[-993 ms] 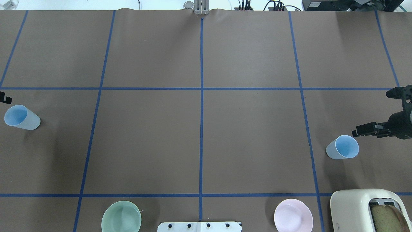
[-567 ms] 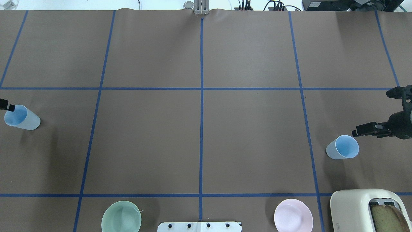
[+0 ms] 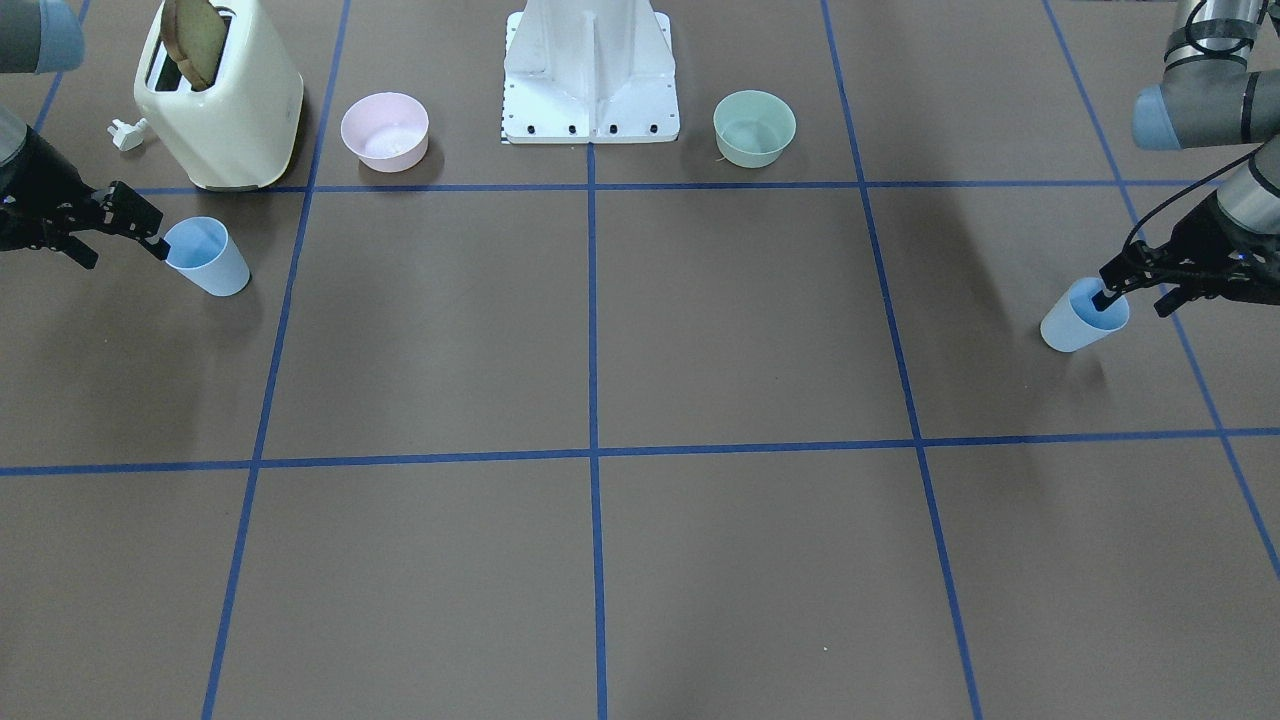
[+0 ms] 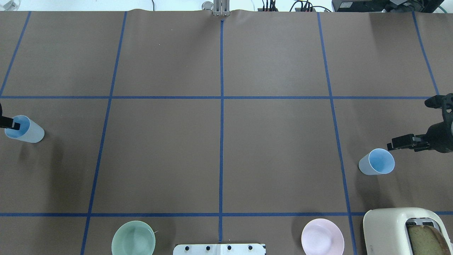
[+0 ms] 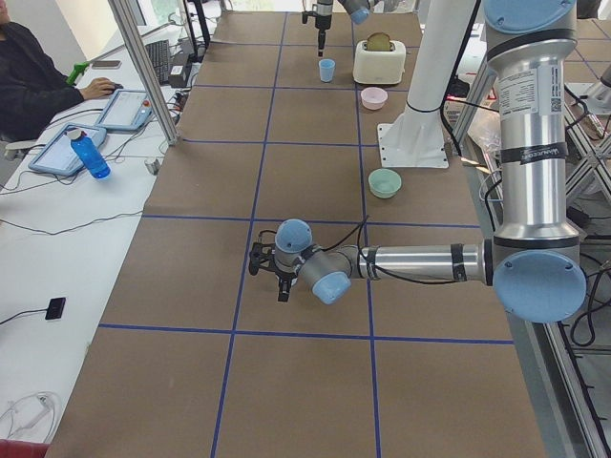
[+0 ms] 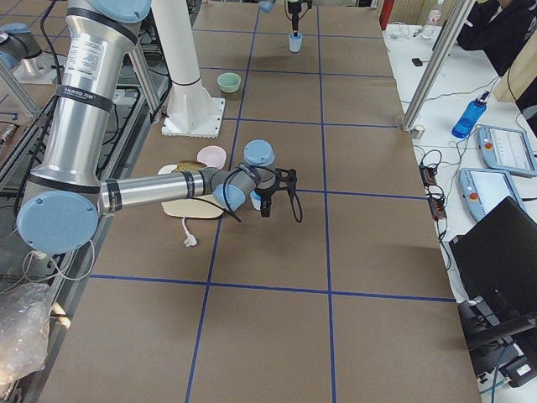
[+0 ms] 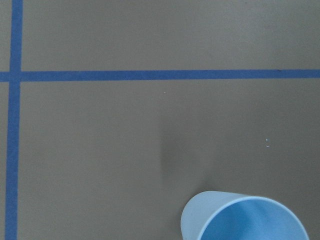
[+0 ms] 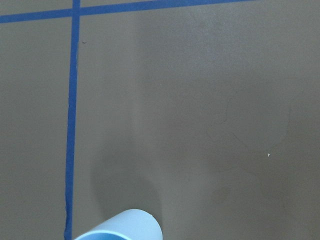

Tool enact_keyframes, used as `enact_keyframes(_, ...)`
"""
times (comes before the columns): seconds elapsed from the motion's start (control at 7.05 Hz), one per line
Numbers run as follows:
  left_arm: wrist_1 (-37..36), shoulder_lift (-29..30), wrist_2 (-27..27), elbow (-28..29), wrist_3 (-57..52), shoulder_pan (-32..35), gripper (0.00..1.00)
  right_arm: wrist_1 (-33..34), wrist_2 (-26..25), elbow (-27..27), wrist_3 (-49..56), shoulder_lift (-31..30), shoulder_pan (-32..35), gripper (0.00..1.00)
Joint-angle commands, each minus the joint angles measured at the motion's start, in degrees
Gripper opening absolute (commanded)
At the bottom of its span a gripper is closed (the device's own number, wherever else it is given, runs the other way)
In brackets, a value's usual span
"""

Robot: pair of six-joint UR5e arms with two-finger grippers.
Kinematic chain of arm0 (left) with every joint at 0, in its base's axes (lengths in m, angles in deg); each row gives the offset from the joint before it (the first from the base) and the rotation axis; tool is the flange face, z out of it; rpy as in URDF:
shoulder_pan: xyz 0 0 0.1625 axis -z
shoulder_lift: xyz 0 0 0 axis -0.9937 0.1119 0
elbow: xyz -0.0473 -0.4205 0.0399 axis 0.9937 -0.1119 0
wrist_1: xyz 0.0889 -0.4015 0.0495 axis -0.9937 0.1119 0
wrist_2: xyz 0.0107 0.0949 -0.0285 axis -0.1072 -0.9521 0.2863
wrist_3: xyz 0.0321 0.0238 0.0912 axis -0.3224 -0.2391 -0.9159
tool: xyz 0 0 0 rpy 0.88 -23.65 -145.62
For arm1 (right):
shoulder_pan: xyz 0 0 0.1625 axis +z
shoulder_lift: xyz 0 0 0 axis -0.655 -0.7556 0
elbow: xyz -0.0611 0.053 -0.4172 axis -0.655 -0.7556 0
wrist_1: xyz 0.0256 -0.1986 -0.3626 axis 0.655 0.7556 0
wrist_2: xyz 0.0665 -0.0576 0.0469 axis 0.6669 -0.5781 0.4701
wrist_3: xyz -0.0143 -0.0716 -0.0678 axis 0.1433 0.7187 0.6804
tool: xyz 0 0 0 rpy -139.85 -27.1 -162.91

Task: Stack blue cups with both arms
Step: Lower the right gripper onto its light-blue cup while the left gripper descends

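Two pale blue cups stand upright, far apart. The left cup [image 4: 26,130] is on the table's left side, on the right in the front view [image 3: 1075,325]. My left gripper [image 3: 1132,303] is open and straddles its rim, with one finger [image 4: 11,124] inside the cup. The right cup [image 4: 377,162] stands at the right side, on the left in the front view [image 3: 210,260]. My right gripper [image 3: 124,253] is open and empty, with one finger [image 4: 400,142] at the cup's far rim. The wrist views show each cup's rim, left [image 7: 245,217] and right [image 8: 120,227].
A cream toaster [image 4: 400,230] with bread in it stands at the near right corner. A pink bowl [image 4: 322,236] and a green bowl [image 4: 133,238] flank the white base [image 4: 219,249]. Blue tape lines grid the brown table.
My left gripper has moved down and toward the near side, and one finger now sits inside the left cup. The right arm and both cups have not moved.
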Motion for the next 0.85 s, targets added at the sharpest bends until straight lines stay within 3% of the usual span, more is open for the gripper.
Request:
enact_keyframes(0.0,0.1,0.0,-0.9,0.0,0.5,-0.9,0.90,0.0,0.2,0.0,0.0,0.0,0.0,1.00)
enact_keyframes(0.14,0.1,0.0,-0.9,0.0,0.6,-0.9,0.68,0.0,0.2,0.1,0.0,0.0,0.0,1.00)
enact_keyframes(0.43,0.1,0.0,-0.9,-0.1,0.6,-0.9,0.09,0.0,0.3,0.1,0.0,0.0,0.0,1.00)
enact_keyframes(0.57,0.1,0.1,-0.5,-0.4,0.7,-0.9,0.00,0.0,0.4,0.3,0.0,0.0,0.0,1.00)
enact_keyframes(0.71,-0.2,0.6,0.2,-1.3,0.9,-0.9,0.00,0.0,0.5,0.3,0.0,0.1,0.0,1.00)
